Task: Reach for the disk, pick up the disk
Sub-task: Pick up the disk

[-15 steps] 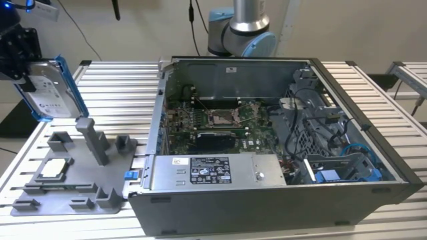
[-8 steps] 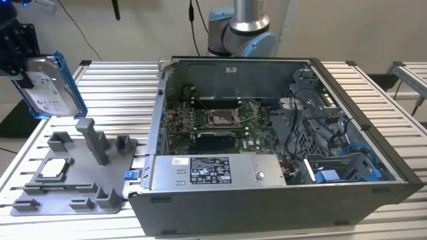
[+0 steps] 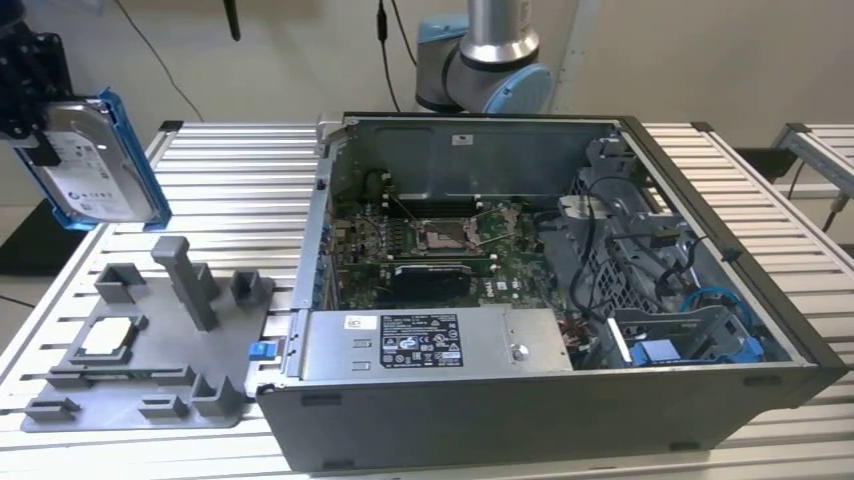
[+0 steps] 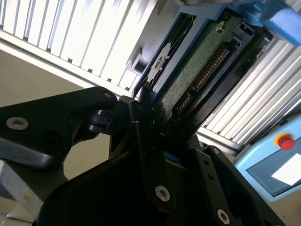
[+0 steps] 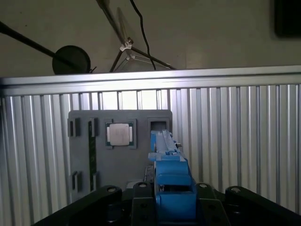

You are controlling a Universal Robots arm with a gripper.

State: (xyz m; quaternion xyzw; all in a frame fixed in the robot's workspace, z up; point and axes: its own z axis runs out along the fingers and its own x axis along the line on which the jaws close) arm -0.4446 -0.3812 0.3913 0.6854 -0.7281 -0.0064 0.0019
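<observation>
Aloft, disk point(image 3: 94, 165) clamped in pincer point(image 3: 40, 140), that pincer partly cut off at exterior view's left edge.

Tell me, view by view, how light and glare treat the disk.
Exterior view: even light, soft sheen on the disk. Second wrist view: the table slats glare white, while the hand sits in shadow. First wrist view: a bright patch on the slats behind the grey fixture.

My black gripper point(image 3: 38, 135) clamps the flat silver-grey metal disk point(image 3: 91, 165) by its bright blue plastic frame, upright in the air, higher than the grey plastic fixture plate point(image 3: 147, 345).
</observation>
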